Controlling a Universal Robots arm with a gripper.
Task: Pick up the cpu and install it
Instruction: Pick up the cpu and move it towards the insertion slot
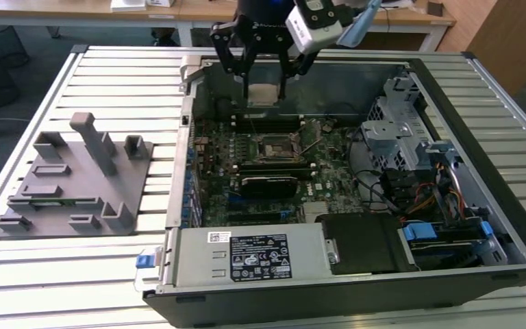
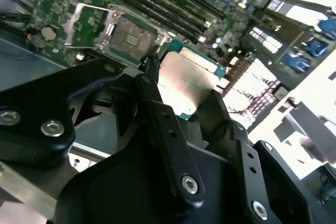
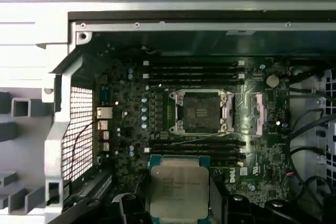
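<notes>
Cpu [image 1: 262, 93] is clamped flat between your gripper's [image 1: 263, 101] fingers, in the air above the open computer case [image 1: 244, 301]. In the exterior view it hangs at twelve o'clock from the open socket [image 1: 277, 147] on the motherboard [image 1: 327, 175]. Farther off, at nine o'clock, the grey fixture [image 1: 76, 178] stands on the slatted table [image 1: 107, 75].

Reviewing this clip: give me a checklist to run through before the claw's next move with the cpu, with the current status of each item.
1. cpu gripped by the claw: ok, clamped on its edges.
2. socket empty: ok.
3. retention plate swung open: ok.
4. cpu centred over the socket: not ok, it hangs off to one side.
5. cpu corner marks matching the socket: cannot tell.
</notes>
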